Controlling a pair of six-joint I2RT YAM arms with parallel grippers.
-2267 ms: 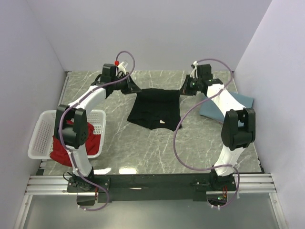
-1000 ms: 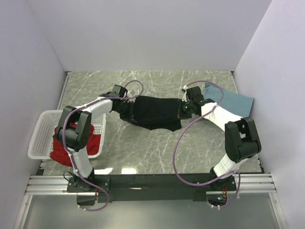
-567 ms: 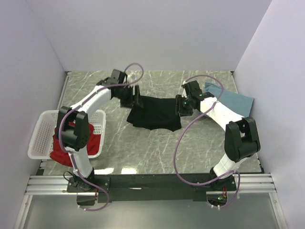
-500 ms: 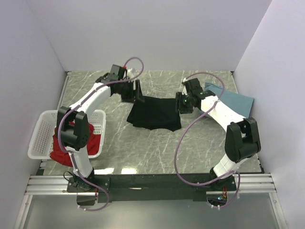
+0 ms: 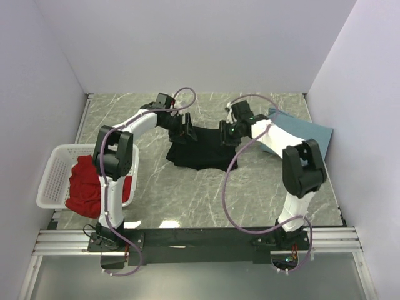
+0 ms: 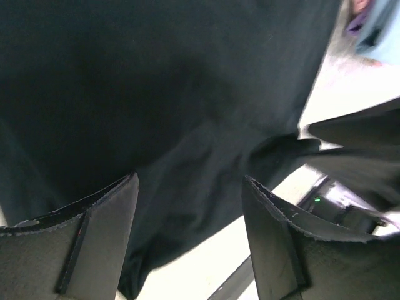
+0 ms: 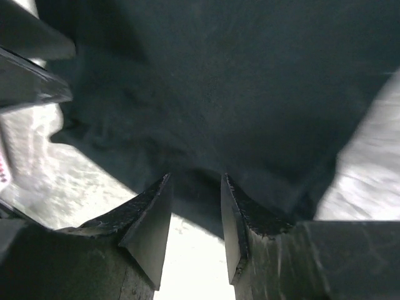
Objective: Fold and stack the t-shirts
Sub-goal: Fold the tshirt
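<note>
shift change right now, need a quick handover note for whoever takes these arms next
Left gripper: open, jaws wide apart over the black shirt, gripping nothing.
Right gripper: open with a narrower gap, at the black shirt's edge; no cloth seen between the jaws.
Black shirt: mid-table, partly folded, outline uneven.
Red shirt: crumpled in the basket, left side.
Blue shirt: far right of the table, partly behind the right arm.
Done: nothing stacked yet.
Left: tidy the black fold, fold the red one, check the blue one, stack all three.
</note>
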